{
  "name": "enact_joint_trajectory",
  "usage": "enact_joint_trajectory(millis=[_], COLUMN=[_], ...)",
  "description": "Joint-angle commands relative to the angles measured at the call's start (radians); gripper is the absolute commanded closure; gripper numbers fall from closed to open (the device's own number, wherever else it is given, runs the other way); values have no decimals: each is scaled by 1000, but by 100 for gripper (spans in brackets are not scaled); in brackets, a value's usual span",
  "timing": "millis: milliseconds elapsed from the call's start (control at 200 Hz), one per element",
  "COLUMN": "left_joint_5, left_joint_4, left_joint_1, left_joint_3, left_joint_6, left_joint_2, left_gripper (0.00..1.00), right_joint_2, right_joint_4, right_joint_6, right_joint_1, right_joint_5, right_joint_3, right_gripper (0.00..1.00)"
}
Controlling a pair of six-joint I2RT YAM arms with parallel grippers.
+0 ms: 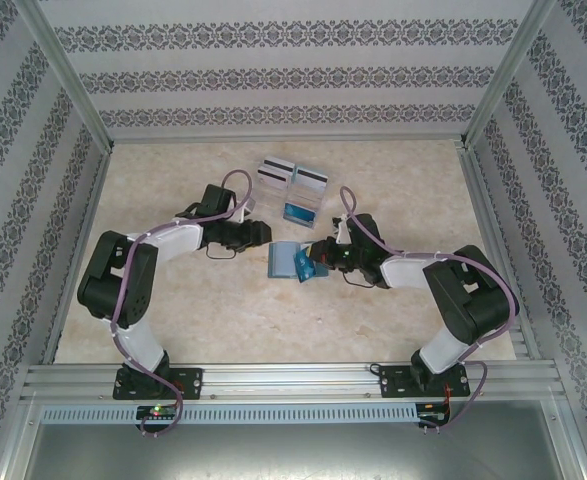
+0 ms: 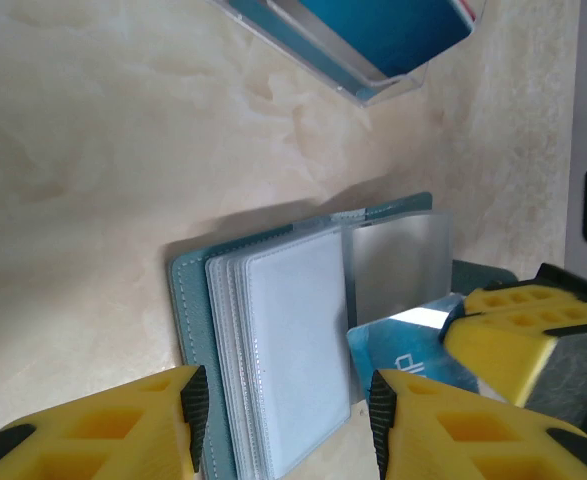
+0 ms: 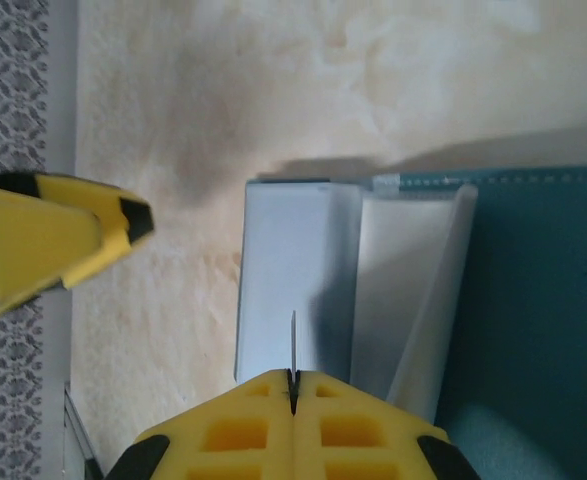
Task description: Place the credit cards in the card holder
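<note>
Patterned wallpaper closes in three sides of a pale marbled tabletop (image 1: pixel 173 320); the card holder (image 2: pixel 273 350) lies open about the middle of it, teal cover down and clear sleeves fanned upward, so that a pocket mouth is free to take a card; behind it, toward the far edge, stands a clear tray (image 1: pixel 291 188) with more cards (image 1: pixel 299 211) in its compartments, some white with a black stripe and one blue, presumably the stock waiting to be moved.

The right gripper (image 3: pixel 293 385) is closed tight on a blue card (image 2: pixel 413 365), pinching it by one end; from its own wrist camera the card shows edge-on as a thin line above the sleeves, which suggests it is held in line with a pocket so that it can slide in rather than lie flat on top; whether its leading edge has entered a sleeve cannot be told; from the left wrist camera it overlaps the holder's right-hand page.

The left gripper (image 2: pixel 283 440) hovers at the holder's other side with its jaws about half apart and nothing between them; it seems posted there to steady the holder or keep the sleeves spread, since so soft a wallet would likely shift under a push from one side.
</note>
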Motion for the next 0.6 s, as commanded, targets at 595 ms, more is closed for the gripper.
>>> enact_joint_trajectory(millis=[595], left_joint_5=[-96], left_joint_4=[-99], left_joint_1=[-97], left_joint_3=[14], left_joint_6=[37], left_joint_2=[95], left_gripper=[63], right_joint_2=[116], right_joint_4=[274], right_joint_6=[101], right_joint_1=[-37], right_joint_5=[42], right_joint_3=[-34], right_gripper=[100])
